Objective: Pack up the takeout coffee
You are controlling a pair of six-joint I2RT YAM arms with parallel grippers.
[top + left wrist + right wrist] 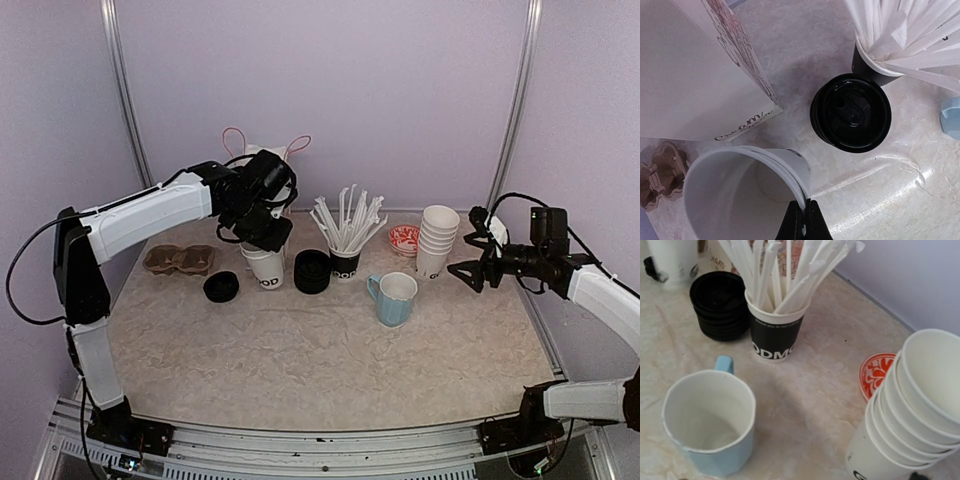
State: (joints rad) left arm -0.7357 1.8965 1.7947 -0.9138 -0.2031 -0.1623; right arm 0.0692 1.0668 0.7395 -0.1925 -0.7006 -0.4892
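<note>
Nearest the left wrist camera: left claw (804, 222), fingers pressed together on the near rim of the takeout cup (740, 190), one finger inside the wall and one outside. Cup white paper, open-topped, upright, inside bare. From above, same cup (266, 268) at left of centre under the left claw (262, 243), black "GOOD" print near its base; cannot tell whether the base rests on the tabletop (330, 350) or hangs just clear. Just right of it, stack of black lids (312, 270), and touching that stack on the right, black-banded cup of wrapped straws (345, 262). Single black lid (221, 287) flat on the tabletop to the cup's near left. Brown pulp cup carrier (180, 260) further left. White paper bag (262, 158) with pink handles beyond the cup, against the far wall. Light-blue mug (397, 298) right of centre, handle to the left. Stack of plain white cups (437, 240) at far right, red-and-white bowl (404, 238) just left of it. Right claw (465, 275) beside the plain stack on its right, fingers spread apart, holding nothing.
</note>
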